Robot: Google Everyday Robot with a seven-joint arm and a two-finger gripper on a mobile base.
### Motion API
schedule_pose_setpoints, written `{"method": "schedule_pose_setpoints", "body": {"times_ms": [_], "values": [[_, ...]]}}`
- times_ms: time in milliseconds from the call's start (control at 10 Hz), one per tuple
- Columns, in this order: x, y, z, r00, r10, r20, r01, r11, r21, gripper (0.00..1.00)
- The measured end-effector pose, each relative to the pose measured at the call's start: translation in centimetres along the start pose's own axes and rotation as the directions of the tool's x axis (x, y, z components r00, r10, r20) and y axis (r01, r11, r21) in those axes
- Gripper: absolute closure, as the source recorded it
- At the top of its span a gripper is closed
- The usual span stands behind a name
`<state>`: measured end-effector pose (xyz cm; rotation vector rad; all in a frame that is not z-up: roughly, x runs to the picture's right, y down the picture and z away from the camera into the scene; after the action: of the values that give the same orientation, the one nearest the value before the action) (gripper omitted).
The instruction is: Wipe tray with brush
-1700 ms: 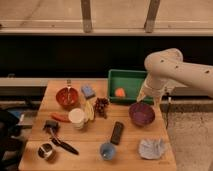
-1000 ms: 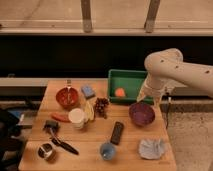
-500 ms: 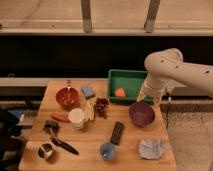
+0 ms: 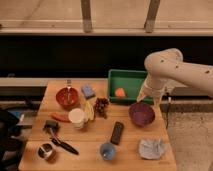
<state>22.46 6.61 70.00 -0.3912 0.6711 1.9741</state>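
Note:
The bright green tray (image 4: 131, 80) stands at the back right of the wooden table, with an orange item (image 4: 120, 92) lying in it. The black brush (image 4: 58, 137) lies at the front left, its chunky head toward the back and its thin handle pointing to the front right. My white arm comes in from the right and bends down. The gripper (image 4: 144, 98) hangs at the tray's front right corner, high above the purple bowl (image 4: 141, 113). It is far from the brush.
A flat black remote-like bar (image 4: 117, 133), a blue cup (image 4: 107, 150) and a crumpled cloth (image 4: 151, 148) lie at the front. A red bowl (image 4: 67, 97), blue sponge (image 4: 88, 91), grapes (image 4: 101, 106), white cup (image 4: 76, 117) and a small tin (image 4: 46, 151) crowd the left half.

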Motion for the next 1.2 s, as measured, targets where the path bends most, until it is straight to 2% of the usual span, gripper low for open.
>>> {"method": "schedule_pose_setpoints", "body": {"times_ms": [300,500,600,800,900,1000,1200], "values": [[0.1,0.0,0.0,1.000,-0.005,0.003,0.005,1.000,0.001,0.37],[0.2,1.1,-0.6,0.997,-0.072,0.027,0.072,0.997,-0.010,0.37],[0.7,3.0,-1.1,0.991,-0.127,0.036,0.128,0.992,-0.021,0.37],[2.0,7.3,-2.0,0.968,-0.242,0.061,0.244,0.969,-0.033,0.37],[3.4,10.5,-2.8,0.942,-0.326,0.080,0.330,0.943,-0.040,0.37],[4.5,12.5,-3.3,0.919,-0.383,0.093,0.388,0.921,-0.043,0.37],[7.9,17.2,-4.7,0.849,-0.514,0.123,0.523,0.851,-0.054,0.37]]}}
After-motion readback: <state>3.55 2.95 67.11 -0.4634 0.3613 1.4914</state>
